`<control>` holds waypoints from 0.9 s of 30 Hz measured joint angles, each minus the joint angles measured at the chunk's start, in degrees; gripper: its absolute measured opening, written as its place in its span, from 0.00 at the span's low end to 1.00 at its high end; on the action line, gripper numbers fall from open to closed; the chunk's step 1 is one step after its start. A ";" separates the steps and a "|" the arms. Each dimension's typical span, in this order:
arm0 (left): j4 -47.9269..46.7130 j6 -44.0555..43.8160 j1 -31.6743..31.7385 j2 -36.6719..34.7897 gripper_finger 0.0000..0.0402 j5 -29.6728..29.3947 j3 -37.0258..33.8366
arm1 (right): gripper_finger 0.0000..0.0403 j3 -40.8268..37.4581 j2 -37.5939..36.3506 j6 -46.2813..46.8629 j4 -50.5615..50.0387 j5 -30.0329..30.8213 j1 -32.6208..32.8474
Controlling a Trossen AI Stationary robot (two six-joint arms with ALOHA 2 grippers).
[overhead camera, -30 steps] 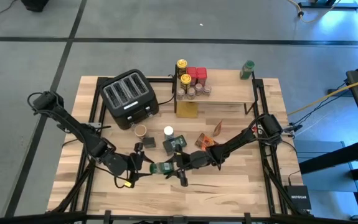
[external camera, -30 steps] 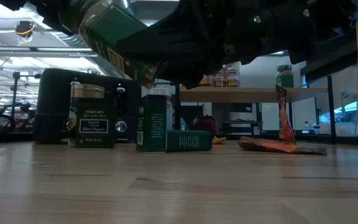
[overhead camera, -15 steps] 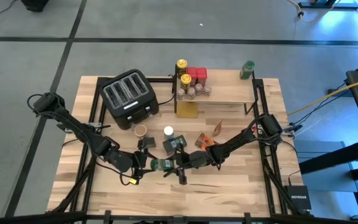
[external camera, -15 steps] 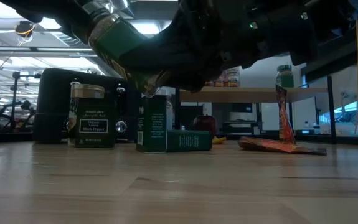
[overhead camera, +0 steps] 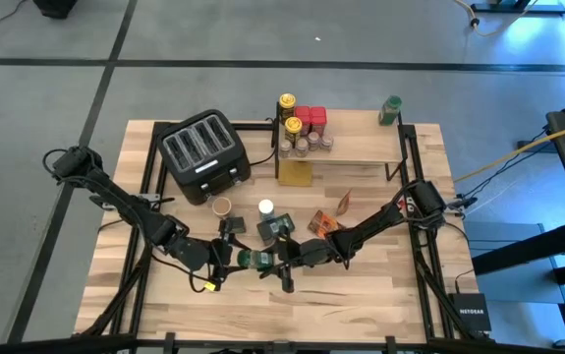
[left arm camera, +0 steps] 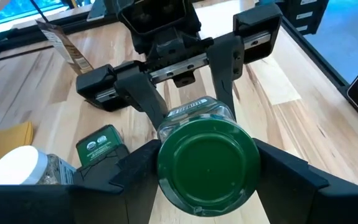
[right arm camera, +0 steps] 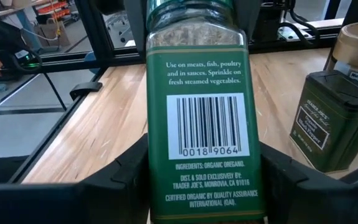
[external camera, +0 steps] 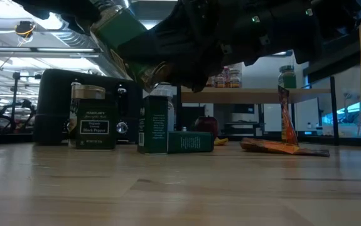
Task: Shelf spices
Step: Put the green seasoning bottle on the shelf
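A glass spice jar with a green lid point(overhead camera: 253, 260) hangs in the air over the table's near middle, between both grippers. It shows tilted in the low view point(external camera: 127, 41), lid end up. My left gripper point(overhead camera: 227, 258) is part open around its lid end and my right gripper point(overhead camera: 280, 258) is shut on its base end. The shelf point(overhead camera: 351, 149) stands at the far side and bears yellow-lidded point(overhead camera: 293, 125) and red-lidded jars point(overhead camera: 310, 118) and a green-lidded jar point(overhead camera: 390, 108). My left gripper has the green lid point(left arm camera: 207, 162) between its two part-open fingers point(left arm camera: 135, 171), coming level from the table's left along the jar's length. My right gripper pinches the labelled glass body near its base point(right arm camera: 203, 186) between its two fingers point(right arm camera: 119, 183), coming from the table's right. The jar is lifted clear and tilted.
A black toaster point(overhead camera: 203, 152) stands far left. Under the arms lie a tan-lidded tin point(overhead camera: 222, 206), a white-lidded jar point(overhead camera: 265, 207), a green tin point(overhead camera: 277, 228) and foil packets point(overhead camera: 326, 221). A yellow packet point(overhead camera: 297, 173) sits under the shelf. Bare wood shows near right point(overhead camera: 390, 275).
My left gripper has moved toward the table's right, up to the jar's lid end, and its fingers now flank the lid. The jar, held by my right gripper, has stayed roughly in place, tilted in the air.
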 joint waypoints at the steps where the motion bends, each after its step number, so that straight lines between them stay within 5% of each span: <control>1: -0.04 -0.03 0.00 0.00 0.55 -0.02 0.00 | 0.50 0.00 0.00 -0.01 0.02 0.01 -0.01; 5: -0.14 -0.22 0.00 0.00 0.50 0.00 0.00 | 0.51 0.00 0.00 0.04 0.08 0.00 -0.02; 15: -2.05 -1.80 -0.04 0.20 0.49 0.11 0.05 | 0.83 0.33 -0.72 -0.34 -0.63 1.46 -0.18; 27: -15.08 -14.54 -1.42 0.07 0.49 2.21 1.07 | 0.87 0.22 -9.71 -1.72 -14.71 5.46 1.75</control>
